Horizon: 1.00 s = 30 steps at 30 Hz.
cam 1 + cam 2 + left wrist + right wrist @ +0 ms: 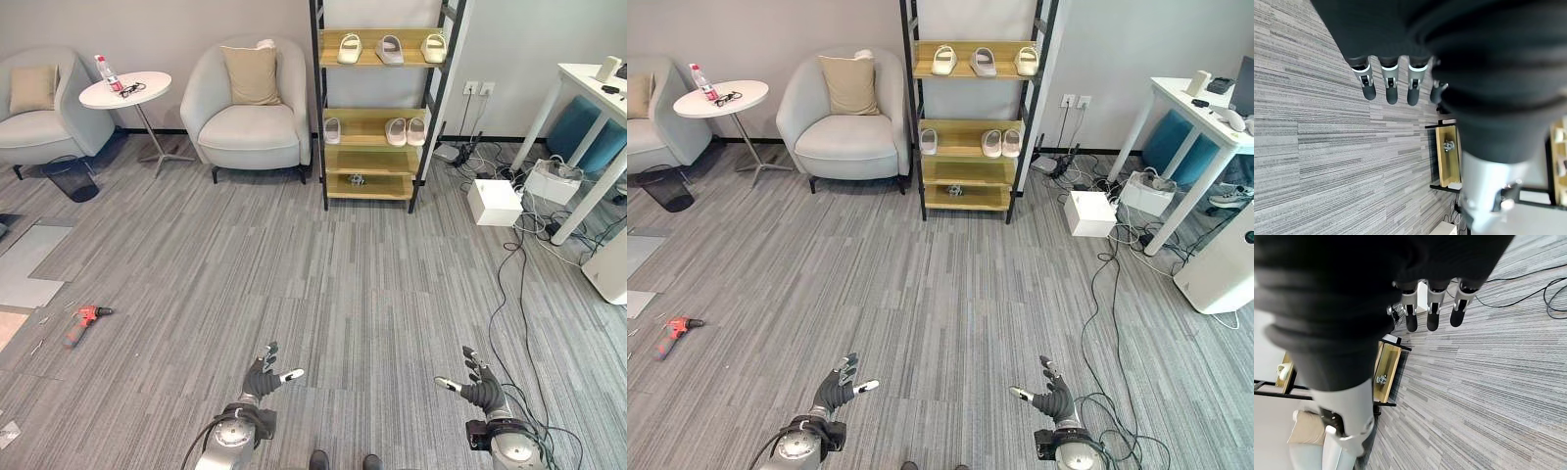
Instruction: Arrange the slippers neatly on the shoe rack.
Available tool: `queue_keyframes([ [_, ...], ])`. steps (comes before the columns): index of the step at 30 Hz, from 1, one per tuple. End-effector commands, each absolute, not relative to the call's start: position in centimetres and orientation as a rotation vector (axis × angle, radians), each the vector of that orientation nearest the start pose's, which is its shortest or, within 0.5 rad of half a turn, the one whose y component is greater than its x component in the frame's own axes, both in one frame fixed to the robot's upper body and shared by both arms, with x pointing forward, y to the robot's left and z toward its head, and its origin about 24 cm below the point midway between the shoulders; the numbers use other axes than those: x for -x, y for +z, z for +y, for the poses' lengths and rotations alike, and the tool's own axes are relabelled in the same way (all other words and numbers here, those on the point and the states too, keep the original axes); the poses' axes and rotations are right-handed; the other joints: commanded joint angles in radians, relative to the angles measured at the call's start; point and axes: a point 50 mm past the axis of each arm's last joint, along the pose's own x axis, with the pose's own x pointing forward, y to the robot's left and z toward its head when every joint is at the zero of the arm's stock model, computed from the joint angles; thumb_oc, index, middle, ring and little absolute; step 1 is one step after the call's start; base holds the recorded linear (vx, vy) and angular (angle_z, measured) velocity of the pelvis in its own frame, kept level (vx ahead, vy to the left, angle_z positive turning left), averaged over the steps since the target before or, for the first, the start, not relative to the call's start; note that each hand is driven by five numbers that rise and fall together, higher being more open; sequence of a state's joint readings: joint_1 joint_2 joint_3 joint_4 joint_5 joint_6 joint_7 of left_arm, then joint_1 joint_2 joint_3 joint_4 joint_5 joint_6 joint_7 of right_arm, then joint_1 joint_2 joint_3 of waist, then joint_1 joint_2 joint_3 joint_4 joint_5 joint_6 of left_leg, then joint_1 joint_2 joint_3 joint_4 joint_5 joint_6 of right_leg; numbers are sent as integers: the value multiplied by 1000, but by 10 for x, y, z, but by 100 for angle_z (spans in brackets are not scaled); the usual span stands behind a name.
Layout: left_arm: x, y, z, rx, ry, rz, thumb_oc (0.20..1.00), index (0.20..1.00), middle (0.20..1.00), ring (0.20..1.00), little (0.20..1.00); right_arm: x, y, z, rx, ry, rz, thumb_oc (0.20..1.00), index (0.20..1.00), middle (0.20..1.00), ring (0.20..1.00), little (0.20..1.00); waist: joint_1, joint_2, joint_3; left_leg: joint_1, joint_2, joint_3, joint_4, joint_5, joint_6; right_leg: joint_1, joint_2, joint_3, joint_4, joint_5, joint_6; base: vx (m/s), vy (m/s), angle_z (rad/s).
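Note:
A black-framed shoe rack (377, 117) with wooden shelves stands against the far wall. Its top shelf carries three pale slippers (389, 48) side by side. On the middle shelf one white slipper (333, 130) lies at the left and a pair (406, 131) at the right. A small metal object (357, 180) lies on the bottom shelf. My left hand (261, 378) and right hand (479, 387) hover well above the grey carpet, far in front of the rack, both open with straight fingers and holding nothing.
A grey armchair (250, 113) with a cushion stands left of the rack, beside a round white table (125, 90). A red drill (82, 321) lies on the floor at left. A white box (493, 202), cables (519, 257) and a white desk (594, 93) crowd the right.

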<state>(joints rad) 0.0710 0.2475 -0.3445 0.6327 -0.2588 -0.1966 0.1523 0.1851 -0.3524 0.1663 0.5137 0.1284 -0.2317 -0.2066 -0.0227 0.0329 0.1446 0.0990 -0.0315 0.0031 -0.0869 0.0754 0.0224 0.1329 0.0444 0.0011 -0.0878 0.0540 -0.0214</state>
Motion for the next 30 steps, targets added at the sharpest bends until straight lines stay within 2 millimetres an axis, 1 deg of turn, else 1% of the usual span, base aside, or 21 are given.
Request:
queue_keyframes([
  [1,-203,-79,171,-125,-28,447,1000,1000,1000,1000,1000,-183,-55,-231,290,-145,336,1000,1000,1000,1000,1000,-4,-38,-22,25,29,-54,0,-82,-39,8,-92,58,1,-105,114,0,0,0],
  [6,-205,-74,170,-102,-31,422,1000,1000,1000,1000,1000,-180,-58,-230,282,-137,353,1000,1000,1000,1000,1000,-6,-37,-21,25,27,-54,0,-82,-39,8,-95,56,1,-104,115,0,0,0],
  [12,-204,-72,170,-92,-35,416,1000,1000,1000,1000,1000,-172,-67,-229,234,-136,408,1000,1000,1000,1000,1000,-7,-41,-19,23,28,-52,0,-81,-41,9,-97,49,1,-105,116,0,0,0],
  [16,-202,-72,173,-91,-27,417,1000,1000,1000,1000,1000,-173,-69,-227,219,-116,417,1000,1000,1000,1000,1000,-3,-41,-18,20,26,-50,0,-82,-38,2,-99,55,1,-99,119,0,0,0],
  [21,-203,-70,175,-81,-14,403,1000,1000,1000,1000,1000,-173,-68,-227,279,-108,412,1000,1000,1000,1000,1000,1,-42,-16,19,27,-46,0,-82,-39,1,-98,56,1,-101,119,0,0,0],
  [30,-211,-60,172,-76,-35,348,1000,1000,1000,1000,1000,-169,-70,-226,274,-85,430,1000,1000,1000,1000,1000,-2,-47,-13,21,30,-47,0,-85,-41,3,-97,56,1,-104,119,0,0,0],
])
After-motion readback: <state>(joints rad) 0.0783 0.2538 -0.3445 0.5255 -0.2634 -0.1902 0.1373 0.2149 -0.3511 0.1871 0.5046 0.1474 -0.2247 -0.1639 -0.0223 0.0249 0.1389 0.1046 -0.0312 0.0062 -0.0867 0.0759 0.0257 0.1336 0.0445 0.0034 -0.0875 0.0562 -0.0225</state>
